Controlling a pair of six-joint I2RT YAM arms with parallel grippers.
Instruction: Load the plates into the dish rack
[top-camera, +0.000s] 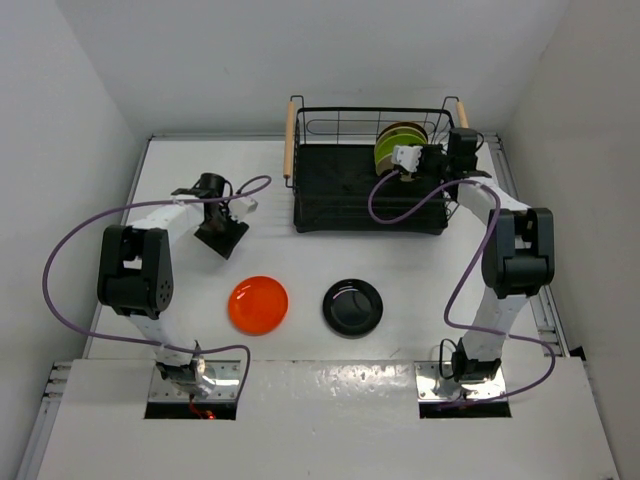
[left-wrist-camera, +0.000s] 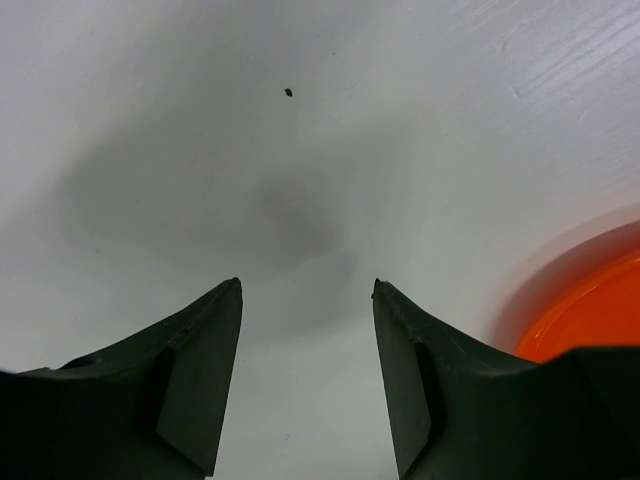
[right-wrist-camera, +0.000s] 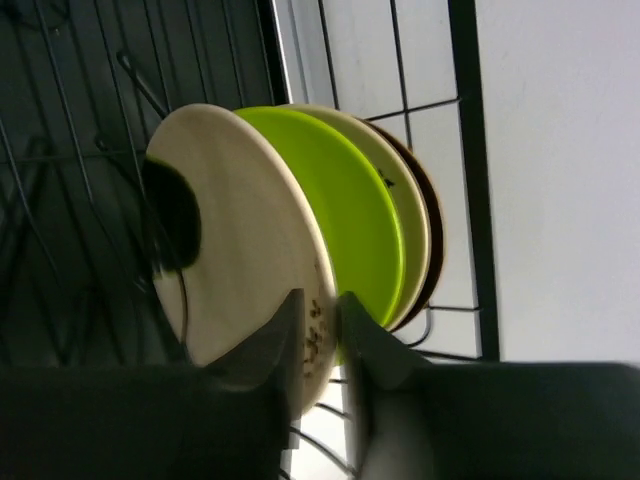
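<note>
Nearest my bases, the orange plate (top-camera: 259, 305) and the black plate (top-camera: 352, 307) lie flat on the counter (top-camera: 300, 262), apart from each other and not yet loaded. Both look shallow and glossy, so I judge a rim pinch could skid off, or shove a plate along the counter instead of lifting it.

A little farther out, my left end effector (left-wrist-camera: 307, 290) hangs with its jaws spread and nothing between them, over bare counter, with the orange plate's edge just beside one finger. Closing here would catch nothing; it must get over the rim first.

Farthest, at the right end of the dish rack (top-camera: 330, 205), my right end effector (right-wrist-camera: 318, 312) is opening around the rim of the beige plate (right-wrist-camera: 235, 240). That plate stands on edge next to the lime green plate (right-wrist-camera: 340, 215), with the cream plate (right-wrist-camera: 408, 215) behind; I cannot tell whether they touch. If the rim does not yet sit between wires, the plate may tip or roll. If I pull away crookedly, a finger could drag it or knock its neighbours.
</note>
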